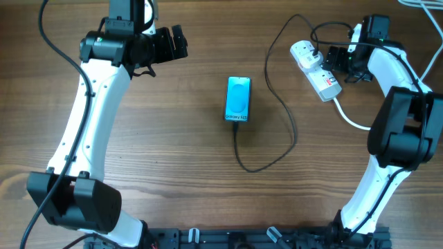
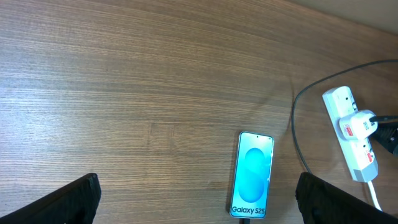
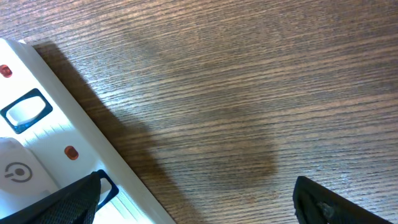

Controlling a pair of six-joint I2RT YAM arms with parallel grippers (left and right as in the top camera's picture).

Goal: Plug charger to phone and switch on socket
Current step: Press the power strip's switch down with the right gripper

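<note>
The phone (image 1: 237, 99) lies in the middle of the table with its teal screen up; it also shows in the left wrist view (image 2: 252, 173). The black charger cable (image 1: 291, 131) runs from the phone's near end in a loop to a plug in the white socket strip (image 1: 315, 69). The strip also shows in the left wrist view (image 2: 351, 134) and close up in the right wrist view (image 3: 37, 149), with red marks and switches. My right gripper (image 1: 337, 61) is open, one finger over the strip's edge. My left gripper (image 1: 173, 43) is open and empty, far left of the phone.
The strip's thick white cord (image 1: 353, 119) runs from its near end toward the right arm's elbow. More cables hang at the table's back right corner (image 1: 422, 7). Bare wooden table surrounds the phone.
</note>
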